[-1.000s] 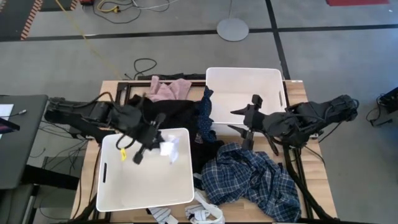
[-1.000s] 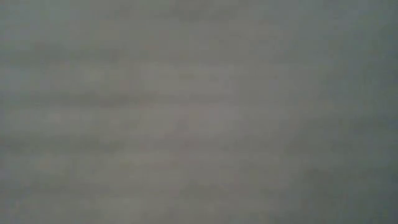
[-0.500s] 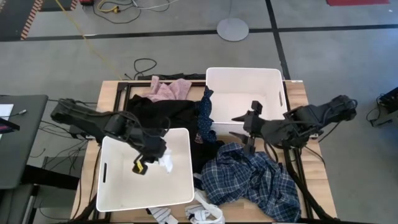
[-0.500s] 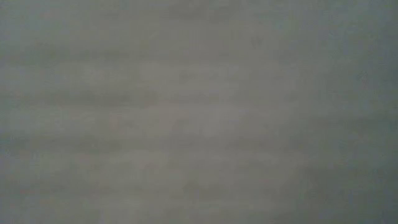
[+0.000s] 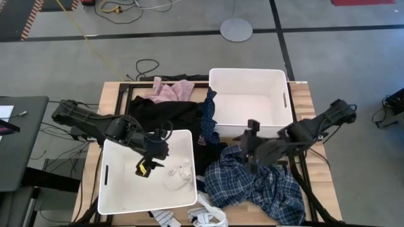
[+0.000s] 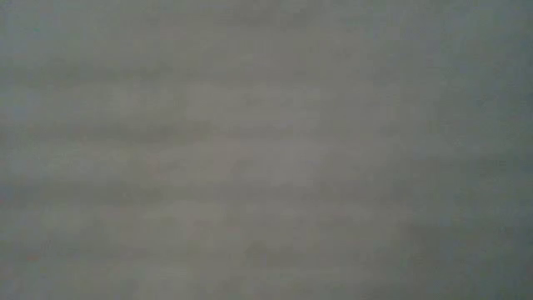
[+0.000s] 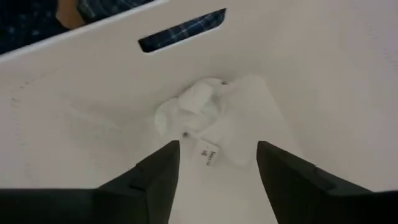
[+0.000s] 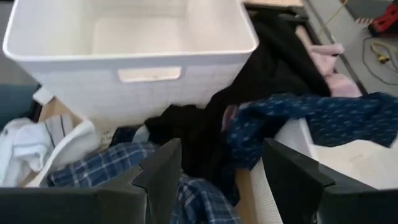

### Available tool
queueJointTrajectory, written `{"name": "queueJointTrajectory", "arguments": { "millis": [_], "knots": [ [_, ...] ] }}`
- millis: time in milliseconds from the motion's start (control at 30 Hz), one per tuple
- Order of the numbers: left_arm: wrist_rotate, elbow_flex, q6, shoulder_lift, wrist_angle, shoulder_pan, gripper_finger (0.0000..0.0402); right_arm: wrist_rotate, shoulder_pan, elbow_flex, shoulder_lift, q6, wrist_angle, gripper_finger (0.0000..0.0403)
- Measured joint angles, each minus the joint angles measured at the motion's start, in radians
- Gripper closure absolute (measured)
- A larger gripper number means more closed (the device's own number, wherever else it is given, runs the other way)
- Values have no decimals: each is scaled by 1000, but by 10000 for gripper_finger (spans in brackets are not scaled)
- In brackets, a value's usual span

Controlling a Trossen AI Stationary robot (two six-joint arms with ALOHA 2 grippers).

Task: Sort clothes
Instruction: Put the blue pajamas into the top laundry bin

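The low view is a grey blur showing nothing. The left gripper (image 7: 217, 163), fingers apart and empty, hangs inside the near-left bin (image 5: 113, 192) just above a crumpled white garment (image 7: 198, 112) lying on the bin floor. The right gripper (image 8: 221, 171), also spread, hovers over the plaid shirt (image 5: 262, 183) at the table's near-right, beside the black garment (image 8: 199, 127).

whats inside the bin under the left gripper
One small white garment, crumpled on the floor of the near bin, just ahead of the open left gripper. The rest of the floor is bare. The gripper hides only a small patch beneath itself.
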Motion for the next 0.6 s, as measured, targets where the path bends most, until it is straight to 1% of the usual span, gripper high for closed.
{"name": "queueJointTrajectory", "arguments": {
  "millis": [133, 200, 267, 367, 467, 533, 600],
  "knots": [
    [-133, 0, 13, -3, 19, -31, 192, -9, -1, 0, 68, 0, -4, 164],
    [-184, 0, 22, -3, 36, -48, 194, -35, -2, 0, 104, 0, -10, 164],
    [-208, 0, 22, -7, 61, -70, 197, -72, -2, 0, 142, 12, -42, 164],
    [-236, 0, 22, -24, 105, -102, 197, -127, -2, 0, 194, 79, -134, 164],
    [-307, 0, 20, -51, 139, -143, 198, -207, 5, 0, 239, 170, -229, 164],
    [-347, 0, 21, -74, 169, -167, 198, -258, 17, 0, 265, 217, -258, 164],
    [-364, 0, 20, -93, 179, -190, 198, -297, 39, 0, 289, 245, -251, 164]
  ]
}}
